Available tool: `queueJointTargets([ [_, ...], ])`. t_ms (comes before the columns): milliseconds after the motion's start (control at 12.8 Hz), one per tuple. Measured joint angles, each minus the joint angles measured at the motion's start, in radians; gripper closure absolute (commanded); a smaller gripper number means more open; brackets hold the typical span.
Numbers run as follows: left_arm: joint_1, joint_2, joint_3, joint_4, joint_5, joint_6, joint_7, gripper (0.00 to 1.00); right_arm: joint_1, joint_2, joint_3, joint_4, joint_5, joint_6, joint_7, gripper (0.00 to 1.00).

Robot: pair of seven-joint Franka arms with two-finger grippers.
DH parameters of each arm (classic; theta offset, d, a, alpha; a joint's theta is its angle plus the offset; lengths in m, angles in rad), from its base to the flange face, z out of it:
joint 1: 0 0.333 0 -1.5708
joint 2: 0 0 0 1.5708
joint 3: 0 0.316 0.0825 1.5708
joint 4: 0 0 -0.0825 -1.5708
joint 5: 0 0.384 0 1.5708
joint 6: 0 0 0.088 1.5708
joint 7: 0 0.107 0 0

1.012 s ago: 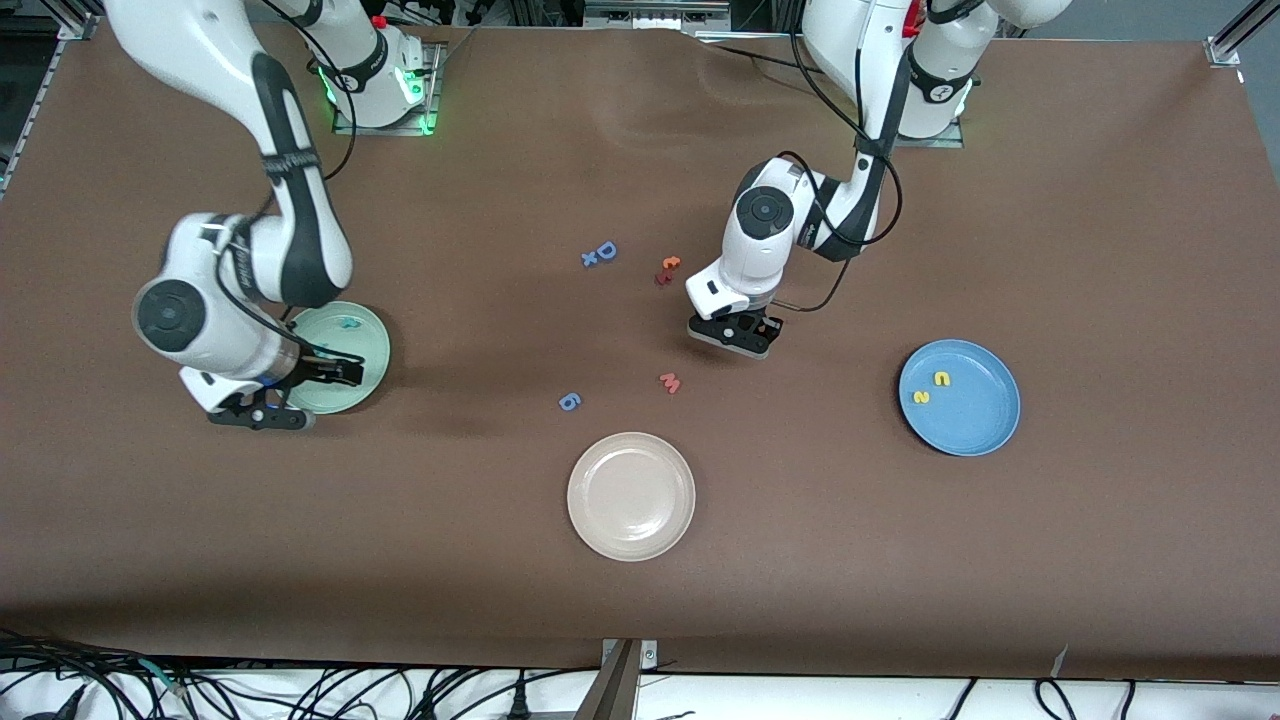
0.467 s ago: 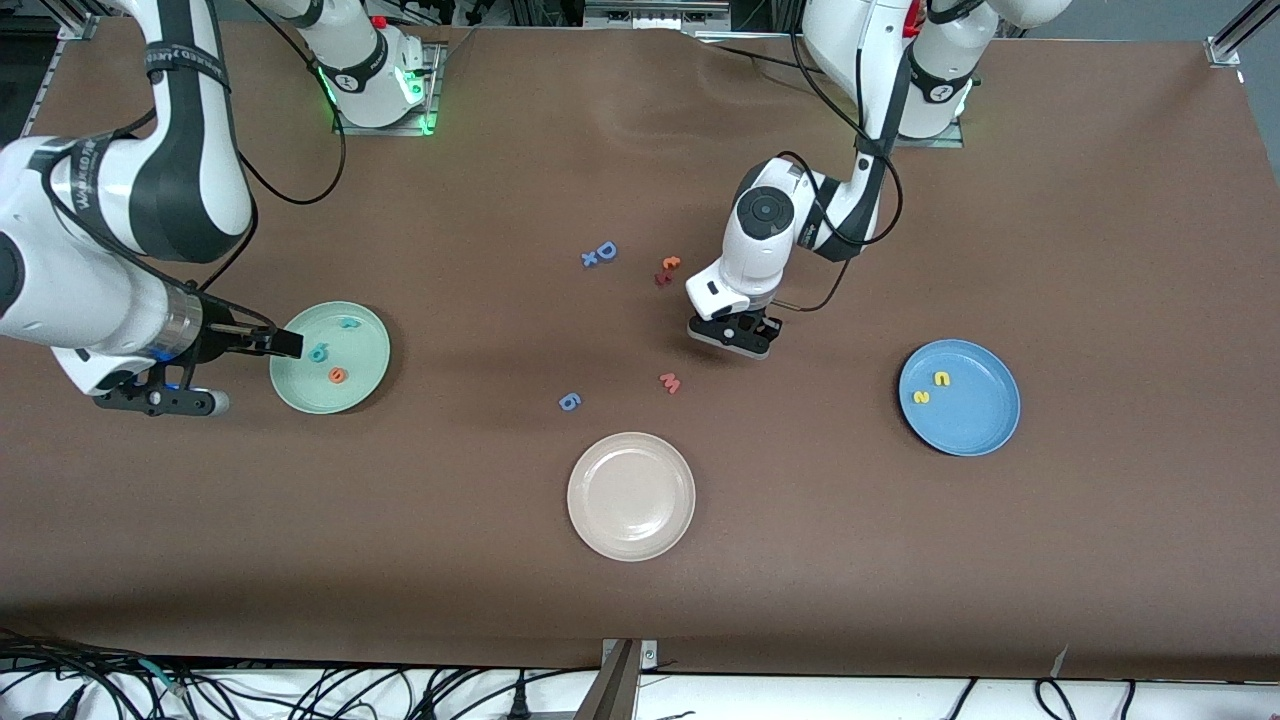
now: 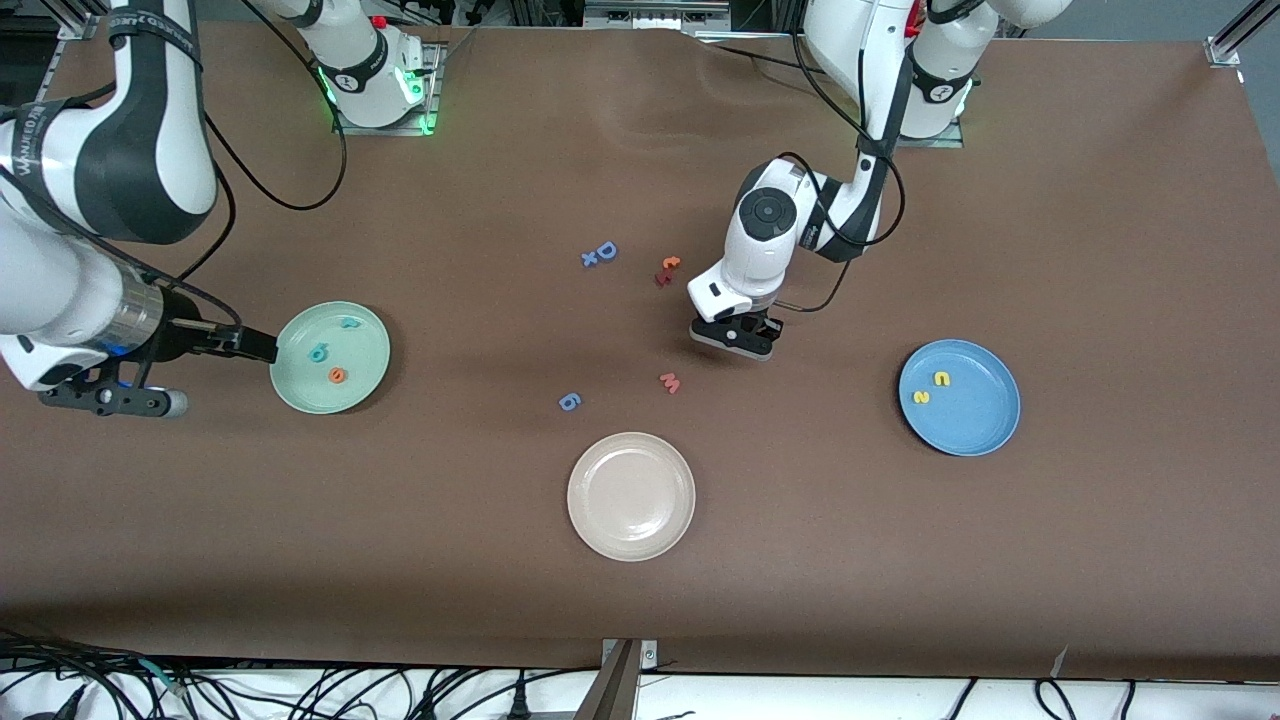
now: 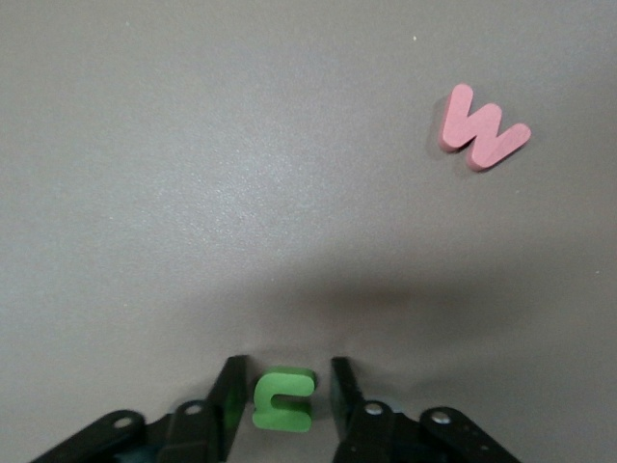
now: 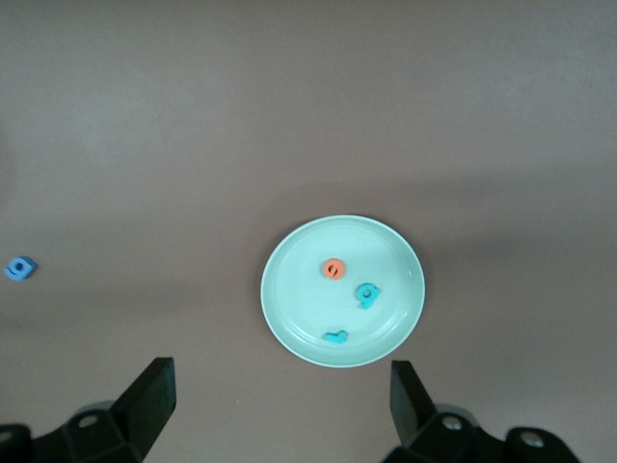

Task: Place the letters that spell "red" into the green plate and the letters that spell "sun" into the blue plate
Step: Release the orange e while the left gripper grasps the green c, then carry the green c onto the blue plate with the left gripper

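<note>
Left gripper [image 4: 281, 400] low at table, near pink w-shaped letter [image 4: 483, 127], toward arm bases from it. Fingers [image 4: 228, 395] flank dark green arch-shaped letter [image 4: 282, 398], narrow gaps either side; grip not confirmed.

Right gripper [image 5: 280, 397] spread wide, empty, raised beside green plate [image 3: 372, 382].

Green plate holds teal r [image 3: 349, 323], teal d [image 3: 318, 352], orange e [image 3: 338, 375].

Blue plate [image 3: 985, 430] holds yellow s [image 3: 921, 397], yellow arch-shaped letter [image 3: 941, 379].
</note>
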State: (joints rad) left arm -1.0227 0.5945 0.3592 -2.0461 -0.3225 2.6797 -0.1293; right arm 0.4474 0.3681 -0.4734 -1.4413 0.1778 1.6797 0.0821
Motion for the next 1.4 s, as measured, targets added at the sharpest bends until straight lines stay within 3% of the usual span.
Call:
queueJointTargets([
  [156, 0.001, -0.001, 0.000, 0.000, 0.000, 0.000, 0.000, 0.73, -0.158, -0.023, 0.162, 0.033, -0.015, -0.001, 0.012, 0.02],
  [312, 0.003, -0.003, 0.000, 0.000, 0.000, -0.002, 0.000, 0.74, -0.288, -0.058, 0.319, 0.040, -0.100, -0.002, 0.041, 0.02],
  [467, 0.008, -0.003, -0.001, 0.001, -0.001, -0.002, 0.000, 0.75, -0.365, -0.085, 0.431, 0.040, -0.154, -0.007, 0.075, 0.02],
  [857, 0.124, -0.037, -0.027, 0.020, -0.001, -0.031, 0.000, 0.79, -0.381, -0.096, 0.451, 0.018, -0.161, -0.015, 0.081, 0.00],
  [1402, 0.389, -0.218, -0.036, 0.050, 0.008, -0.344, 0.161, 0.79, -0.391, -0.063, 0.451, 0.008, -0.161, -0.005, 0.081, 0.00],
])
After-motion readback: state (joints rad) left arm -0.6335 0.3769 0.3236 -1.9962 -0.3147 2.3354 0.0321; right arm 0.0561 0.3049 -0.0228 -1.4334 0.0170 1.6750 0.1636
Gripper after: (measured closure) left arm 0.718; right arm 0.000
